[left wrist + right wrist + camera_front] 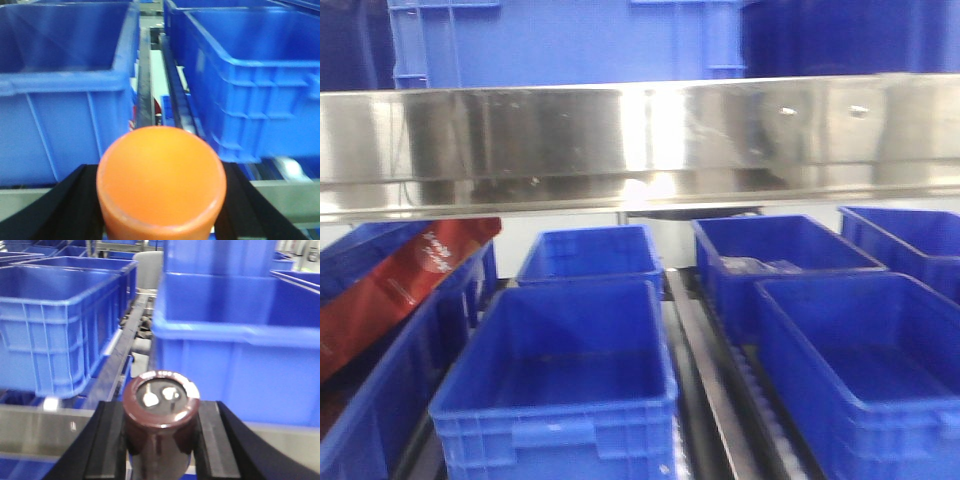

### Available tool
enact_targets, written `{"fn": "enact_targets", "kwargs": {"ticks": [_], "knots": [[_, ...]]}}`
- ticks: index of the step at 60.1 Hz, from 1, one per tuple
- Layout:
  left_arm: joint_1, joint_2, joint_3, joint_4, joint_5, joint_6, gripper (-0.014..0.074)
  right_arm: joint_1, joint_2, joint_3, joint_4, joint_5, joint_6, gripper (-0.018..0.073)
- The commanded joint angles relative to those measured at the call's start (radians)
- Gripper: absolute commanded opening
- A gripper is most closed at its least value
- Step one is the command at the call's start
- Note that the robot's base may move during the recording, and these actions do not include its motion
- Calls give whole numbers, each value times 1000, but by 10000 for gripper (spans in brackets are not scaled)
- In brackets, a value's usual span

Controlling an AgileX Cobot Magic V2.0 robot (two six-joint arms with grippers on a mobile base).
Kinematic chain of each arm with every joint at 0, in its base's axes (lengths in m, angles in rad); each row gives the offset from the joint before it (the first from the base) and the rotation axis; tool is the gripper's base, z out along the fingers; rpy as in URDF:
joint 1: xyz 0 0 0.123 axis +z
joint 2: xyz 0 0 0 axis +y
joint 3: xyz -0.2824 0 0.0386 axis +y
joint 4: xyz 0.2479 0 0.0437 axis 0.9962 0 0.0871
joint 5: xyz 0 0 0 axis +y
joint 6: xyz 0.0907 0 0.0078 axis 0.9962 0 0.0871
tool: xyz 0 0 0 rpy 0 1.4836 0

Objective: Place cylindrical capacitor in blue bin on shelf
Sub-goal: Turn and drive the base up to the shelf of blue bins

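Holding confirmed on both arms.

**Right arm.** The right gripper (161, 442) is clamped on the cylindrical capacitor (161, 407).
- Black fingers (106, 440) press its left and right flanks.
- The body is upright, with the maroon rim and silvery-marked top face turned toward the wrist camera.
- The top stands above the pads; the lower end is out of view.
- Judgement: a side grip on an upright body means the part can be released by simply spreading the pads, with no reorientation.

**Location of the part.** It is in the air on the near side of the bins, not over any of them. Ahead of it lies the gap between the left blue bin (65, 300) and the nearer right blue bin (225, 330). Both rims sit higher in the picture than the capacitor. I cannot tell whether the wrist is lower than them or only short of them.

**Left arm.** The left gripper (161, 202) is closed on an orange cylinder (161, 175). It also faces a gap between two bins. This is not the task's part, so I judge the left arm to be simply holding it.

**Front view.** The steel front edge of the shelf (640, 130) runs across the top. Open blue bins sit in rows beneath it, and neither arm shows. A red packet (390, 290) leans in the far-left bin.

**Next.** The target bin is not identifiable. Judgement: the wrist must rise clear of a rim and advance over a bin before the pads part.
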Motion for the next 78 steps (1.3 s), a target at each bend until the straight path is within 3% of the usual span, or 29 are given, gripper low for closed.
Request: {"fn": "enact_targets", "kwargs": {"ticks": [1, 78], "knots": [[-5, -2, -1, -3, -21, -6, -111, 1, -3, 0, 0, -26, 0, -25], [-5, -2, -1, -3, -21, -6, -111, 1, -3, 0, 0, -26, 0, -25]]}}
